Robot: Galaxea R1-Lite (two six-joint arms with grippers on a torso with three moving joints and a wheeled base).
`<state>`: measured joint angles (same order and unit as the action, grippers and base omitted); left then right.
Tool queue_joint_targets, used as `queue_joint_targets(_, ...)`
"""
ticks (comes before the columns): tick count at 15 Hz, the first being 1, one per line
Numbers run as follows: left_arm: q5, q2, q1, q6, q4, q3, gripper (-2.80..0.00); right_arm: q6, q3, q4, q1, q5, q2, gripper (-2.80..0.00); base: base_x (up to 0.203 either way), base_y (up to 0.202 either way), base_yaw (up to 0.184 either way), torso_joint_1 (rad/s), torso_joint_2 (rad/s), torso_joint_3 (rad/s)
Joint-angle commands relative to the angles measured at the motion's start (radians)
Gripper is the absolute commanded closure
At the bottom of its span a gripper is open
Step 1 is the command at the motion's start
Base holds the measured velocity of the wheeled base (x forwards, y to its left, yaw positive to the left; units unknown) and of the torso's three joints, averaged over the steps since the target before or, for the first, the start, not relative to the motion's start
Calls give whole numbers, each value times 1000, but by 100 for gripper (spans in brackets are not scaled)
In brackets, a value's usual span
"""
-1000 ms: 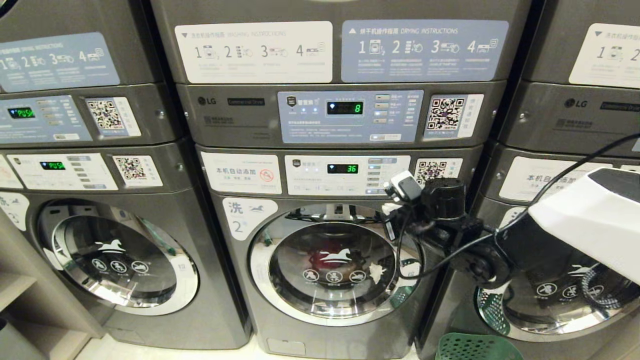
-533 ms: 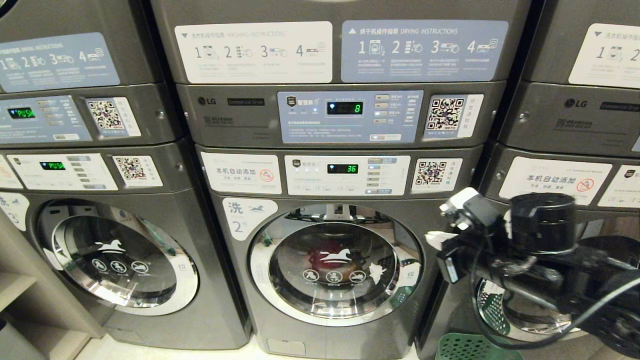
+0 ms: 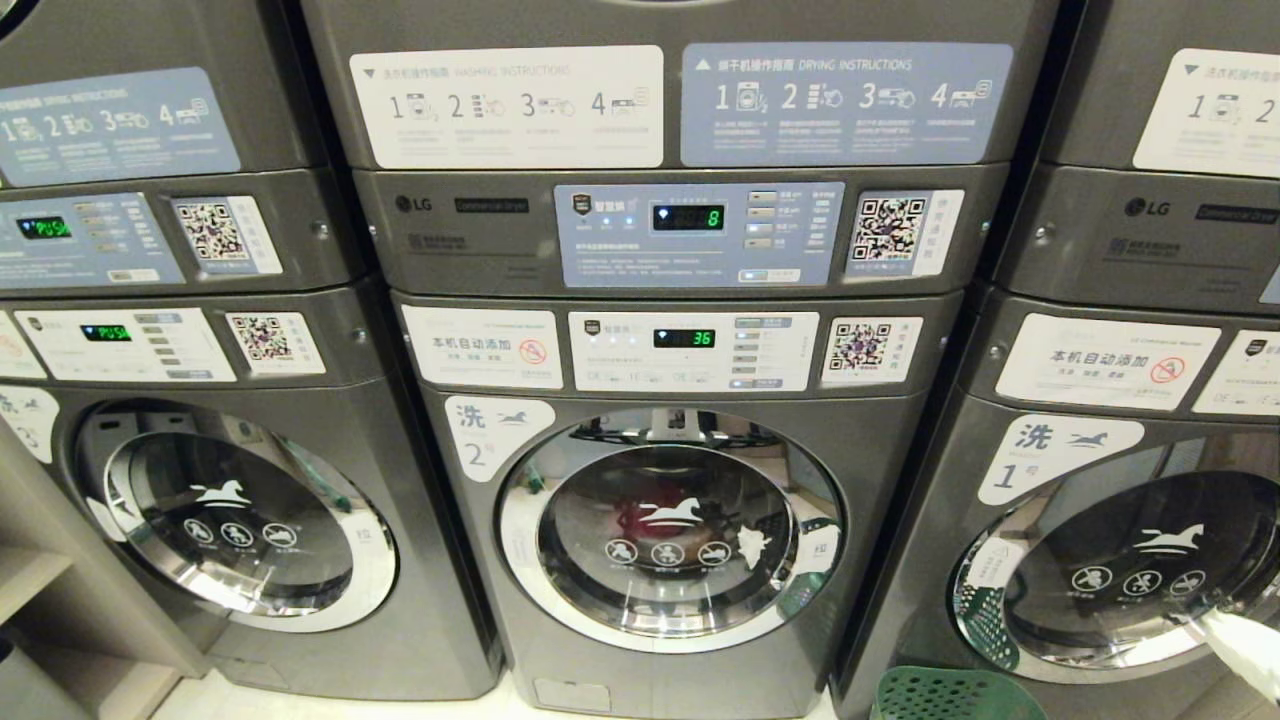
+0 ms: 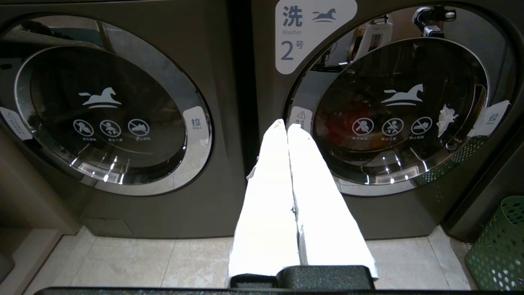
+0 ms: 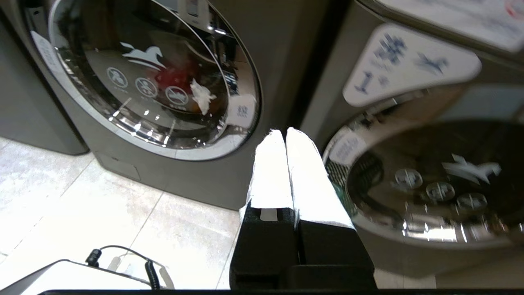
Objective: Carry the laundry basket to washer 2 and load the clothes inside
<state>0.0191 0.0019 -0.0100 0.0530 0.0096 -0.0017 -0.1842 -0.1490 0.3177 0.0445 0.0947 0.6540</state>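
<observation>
Washer 2 [image 3: 665, 520] stands in the middle of a row of three stacked machines, its round glass door shut. Behind the glass the clothes [image 3: 640, 520] show as a dark red mass low in the drum; in the right wrist view a red patch [image 5: 174, 78] is visible there, with a white scrap [image 5: 201, 96] on or behind the glass. The white label with the digit 2 [image 3: 495, 435] sits at the door's upper left. The control panel [image 3: 690, 350] above the door shows 36 on its green display.

The laundry basket [image 3: 950, 695] stands on the floor at the lower right, in front of washer 1 [image 3: 1110, 560], just beside washer 2's right corner. Only its green perforated rim shows in the head view; its contents cannot be seen. Its reflection shows in washer 1's chrome ring.

The third washer [image 3: 230, 520] on the left has its door shut as well. A shelf edge [image 3: 40, 580] juts in at far left.

The left gripper [image 4: 286, 126] is low in front of the gap between the third washer and washer 2, white fingers [image 4: 270, 196] pressed together, holding nothing. The right gripper [image 5: 284, 132] is likewise closed and empty, pointing at the gap between washer 2 and washer 1; a white tip [image 3: 1245, 645] shows at the head view's lower right edge. The tiled floor [image 4: 196, 262] lies before the machines.
</observation>
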Motion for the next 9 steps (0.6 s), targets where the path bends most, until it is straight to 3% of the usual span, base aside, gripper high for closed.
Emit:
queue_joint_targets(1, 1, 0, -1, -2, 0, 0, 0, 3, 55, -148, -33, -12, -335, 0, 0, 0, 0, 0, 0, 0)
queue_joint_targets(3, 1, 0, -1, -4, 0, 0, 0, 12, 100, -262, -42, -40, -505, 0, 0, 0, 0, 0, 0, 0)
queue_joint_targets(5, 1, 0, -1, -4, 0, 0, 0, 18, 124, -295, -44, -48, -642, 0, 0, 0, 0, 0, 0, 0)
queue_joint_targets(9, 1, 0, -1, -4, 0, 0, 0, 42, 149, -315, -46, -58, -654, 0, 0, 0, 0, 0, 0, 0)
